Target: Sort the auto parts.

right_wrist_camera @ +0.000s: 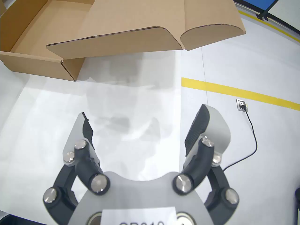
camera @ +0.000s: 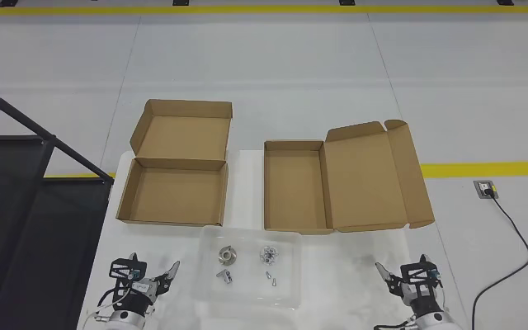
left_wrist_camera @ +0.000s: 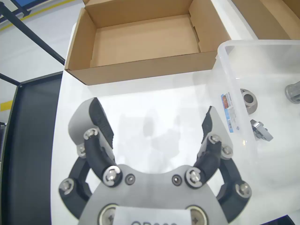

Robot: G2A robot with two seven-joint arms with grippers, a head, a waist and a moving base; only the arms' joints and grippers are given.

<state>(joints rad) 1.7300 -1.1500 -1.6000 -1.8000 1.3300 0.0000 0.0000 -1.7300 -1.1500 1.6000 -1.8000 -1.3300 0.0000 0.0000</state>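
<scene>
Auto parts are lying loose in a clear plastic bin (camera: pixel 205 276) at the 6 o'clock edge of the white table (camera: pixel 355 247). From the top view we are counting four. A round hub (camera: pixel 225 255) is sitting at the bin's 10 o'clock, a knobbed piece (camera: pixel 269 253) at 1 o'clock, a small bracket (camera: pixel 224 275) at 7 o'clock and a small bolt-like piece (camera: pixel 270 277) at 5 o'clock.

An open left box (camera: pixel 173 194) is sitting at 11 o'clock from the bin. An open right box (camera: pixel 293 190) is at 1 o'clock, its lid lying out toward 3 o'clock.

We are holding our left gripper (camera: pixel 153 269) over bare table at the bin's 9 o'clock, jaws spread wide around nothing. Our right gripper (camera: pixel 404 269) is hanging well apart at 3 o'clock, jaws likewise parted.
</scene>
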